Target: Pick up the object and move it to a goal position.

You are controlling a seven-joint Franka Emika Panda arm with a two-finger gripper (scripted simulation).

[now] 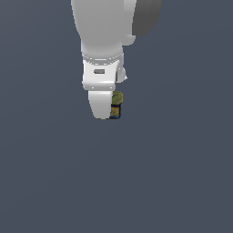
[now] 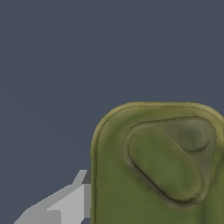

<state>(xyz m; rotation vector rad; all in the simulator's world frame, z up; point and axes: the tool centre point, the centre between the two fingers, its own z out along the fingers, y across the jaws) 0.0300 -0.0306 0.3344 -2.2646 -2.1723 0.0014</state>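
The object (image 1: 117, 103) is a small can with an olive-green top and yellow and dark blue sides. In the exterior view it peeks out on the right of my white gripper (image 1: 109, 113), whose hand hides most of it. The wrist view shows the object's green top (image 2: 162, 170) very close, with its embossed oval lid. One grey finger (image 2: 65, 205) lies flush against the can's side. The other finger is hidden. The gripper is shut on the object.
A plain dark grey surface (image 1: 173, 173) fills both views. The white arm (image 1: 102, 32) rises out of the top of the exterior view. No goal marker shows.
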